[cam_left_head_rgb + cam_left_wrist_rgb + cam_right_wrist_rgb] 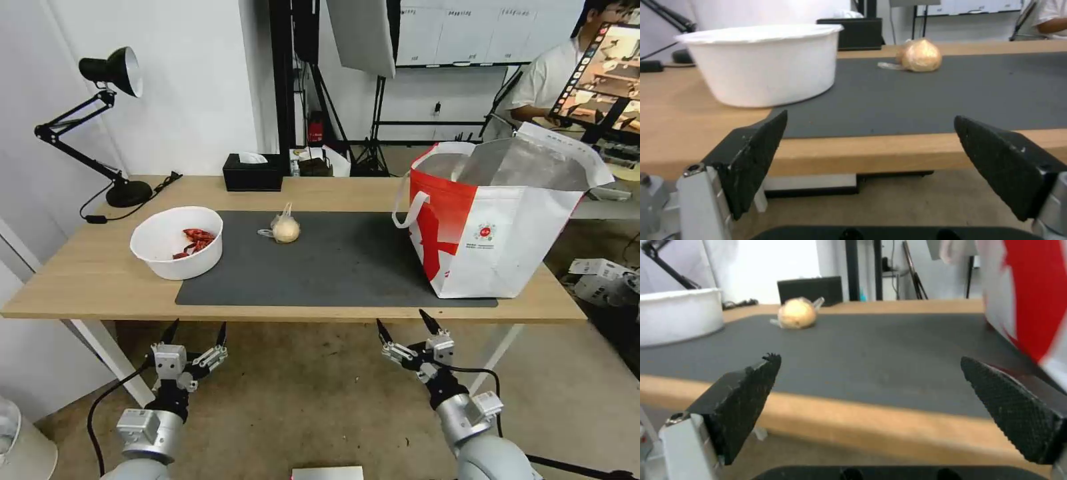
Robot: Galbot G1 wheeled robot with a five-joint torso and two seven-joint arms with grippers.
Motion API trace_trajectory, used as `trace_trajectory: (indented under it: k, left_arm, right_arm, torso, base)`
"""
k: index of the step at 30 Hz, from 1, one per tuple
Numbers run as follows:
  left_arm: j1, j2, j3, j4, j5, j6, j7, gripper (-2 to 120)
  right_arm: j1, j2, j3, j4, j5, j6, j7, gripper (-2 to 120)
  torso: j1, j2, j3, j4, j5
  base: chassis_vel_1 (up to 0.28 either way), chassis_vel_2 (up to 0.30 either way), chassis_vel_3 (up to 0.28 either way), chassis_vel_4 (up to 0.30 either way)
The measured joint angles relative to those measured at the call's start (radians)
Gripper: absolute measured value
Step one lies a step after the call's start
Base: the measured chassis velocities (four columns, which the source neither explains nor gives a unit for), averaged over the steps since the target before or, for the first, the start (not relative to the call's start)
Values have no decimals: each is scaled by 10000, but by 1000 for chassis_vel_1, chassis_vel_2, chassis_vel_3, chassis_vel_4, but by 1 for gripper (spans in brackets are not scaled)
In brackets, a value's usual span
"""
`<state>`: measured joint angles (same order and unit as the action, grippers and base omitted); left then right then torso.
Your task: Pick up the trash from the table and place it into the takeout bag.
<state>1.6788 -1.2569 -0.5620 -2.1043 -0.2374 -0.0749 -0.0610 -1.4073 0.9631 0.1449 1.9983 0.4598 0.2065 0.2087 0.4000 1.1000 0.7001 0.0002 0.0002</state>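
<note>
Resting near the back edge of the dark grey mat point(333, 267), left of its middle, the small knotted clear bag with a beige lump point(285, 229) looks light, soft and slippery, best pinched at its knot. Left of it, the white round bowl with red scraps point(177, 241) seems stiff, graspable by its rim. On the mat's right end on the light-wood desk point(93, 280) stands the boxy red-and-white takeout bag point(493, 233). Below the desk's near edge, the left gripper point(196, 331) and right gripper point(405, 326) hover, fingers spread wide, empty.
</note>
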Motion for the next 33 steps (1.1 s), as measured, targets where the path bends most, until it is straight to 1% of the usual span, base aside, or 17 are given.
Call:
trace_trajectory:
  k: [3,5,7,8,10,11,15,16,19,20,22,23,26,27,30,31,33]
  left_arm:
    - [-332,205,238,99,-109,84,-26,100]
    - [-459,259,301,146,-161,91,-70,100]
    - [-458,235,293,113,-194,94,-99,100]
    - [-458,235,293,113,-194,94,-99,100]
    - [-449,219,267,78,-207,110,-108,100]
    - [-449,219,267,78,-207,110,-108,100]
    - [-474,253,166,142,-243,135,-137,100]
    - [-474,253,166,142,-243,135,-137,100]
    - [-468,266,115,172,-253,149,-149,100]
    - [-468,266,115,172,-253,149,-149,100]
    - [-447,263,91,182,-253,152,-153,100]
    - [-447,263,91,182,-253,152,-153,100]
    - [-430,249,29,193,-257,154,-157,100]
    - [-430,249,29,193,-257,154,-157,100]
    - [-415,243,-21,223,-270,155,-161,100]
    - [-415,243,-21,223,-270,155,-161,100]
    - [-413,237,-27,227,-274,153,-162,100]
  right_arm:
    - [528,41,-136,-133,231,-137,-80,100]
    - [1354,58,-452,-493,599,-284,-166,100]
    - [2377,104,-801,-847,1169,-490,-244,100]
    - [2377,104,-801,-847,1169,-490,-244,100]
    - [3499,104,-1367,-1266,1753,-699,-334,100]
    - [3499,104,-1367,-1266,1753,-699,-334,100]
    - [5997,161,-3126,-2429,2869,-1135,-410,100]
    - [5997,161,-3126,-2429,2869,-1135,-410,100]
    - [7765,625,-4253,-3479,3484,-1504,-319,100]
    - [7765,625,-4253,-3479,3484,-1504,-319,100]
    - [8884,1104,-4847,-4258,3627,-1871,-141,100]
    - [8884,1104,-4847,-4258,3627,-1871,-141,100]
    - [10143,1940,-5587,-5588,3794,-2386,-64,100]
    - [10143,1940,-5587,-5588,3794,-2386,-64,100]
    - [11200,3021,-6048,-7364,3883,-3031,-93,100]
    - [11200,3021,-6048,-7364,3883,-3031,-93,100]
    - [11772,3733,-6186,-8491,3883,-3205,-216,100]
  torso:
    - [0,-1,0,-4,-5]
    - [0,-1,1,-9,-3]
    - [1,-1,1,5,-3]
    - [1,-1,1,5,-3]
    - [1,-1,1,-3,-2]
    - [1,-1,1,-3,-2]
    - [1,-2,1,-1,-3]
    - [1,-2,1,-1,-3]
    - [1,-2,1,-3,-1]
    - [1,-2,1,-3,-1]
    - [1,-1,0,1,-6]
    - [1,-1,0,1,-6]
    - [2,-1,0,0,-7]
    - [2,-1,0,0,-7]
    - [2,-2,1,-2,-4]
    - [2,-2,1,-2,-4]
    - [2,-1,0,-1,-5]
  base:
    - [0,0,0,0]
    - [0,0,0,0]
    - [0,0,0,0]
    - [0,0,0,0]
    - [0,0,0,0]
    - [0,0,0,0]
    - [0,0,0,0]
    - [0,0,0,0]
    - [0,0,0,0]
    - [0,0,0,0]
    - [0,0,0,0]
    - [0,0,0,0]
    - [0,0,0,0]
    - [0,0,0,0]
    - [0,0,0,0]
    - [0,0,0,0]
    - [0,0,0,0]
